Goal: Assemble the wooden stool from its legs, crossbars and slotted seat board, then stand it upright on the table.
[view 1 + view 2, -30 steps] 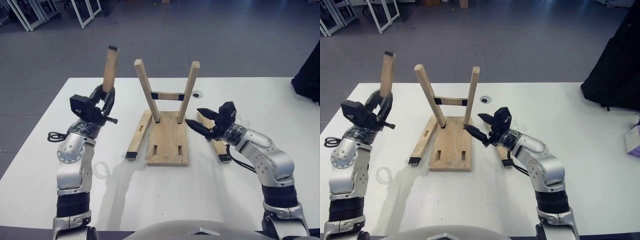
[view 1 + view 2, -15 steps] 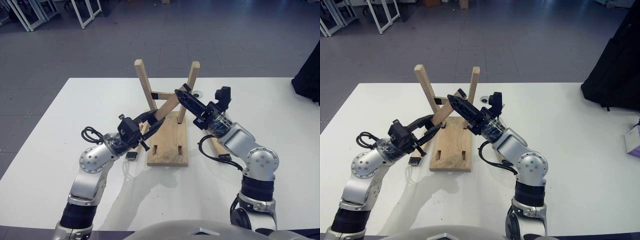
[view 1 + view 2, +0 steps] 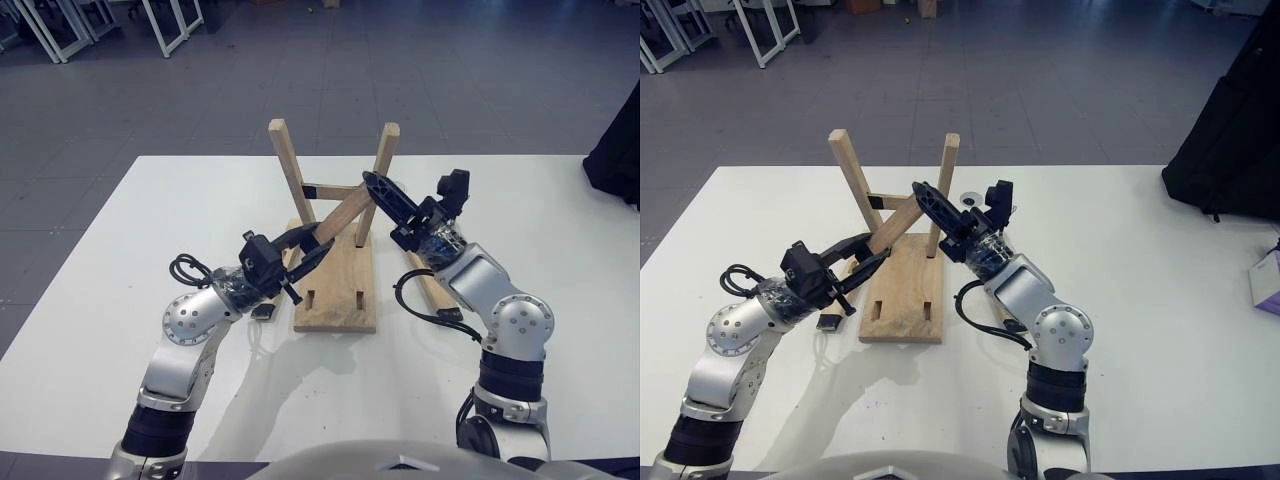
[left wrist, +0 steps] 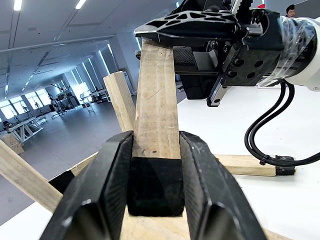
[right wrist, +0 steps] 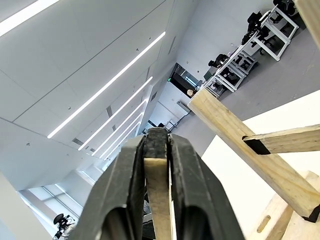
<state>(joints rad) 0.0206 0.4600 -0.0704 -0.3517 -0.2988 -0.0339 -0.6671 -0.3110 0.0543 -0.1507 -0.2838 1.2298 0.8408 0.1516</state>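
The slotted seat board lies flat on the white table. Two legs, joined by a crossbar, stand slotted into its far end. Another crossbar slants above the board. My left gripper is shut on its lower, black-capped end. My right gripper is shut on its upper end. The left wrist view shows the right gripper pinching the top of that crossbar.
One loose wooden piece lies left of the board, partly hidden by my left arm. Another lies on its right. A round cable hole is behind the stool. A purple box sits at the table's far right edge.
My left arm swung the crossbar down from upright at the left to slanting over the board. My right gripper rose from the table and shut on its upper end.
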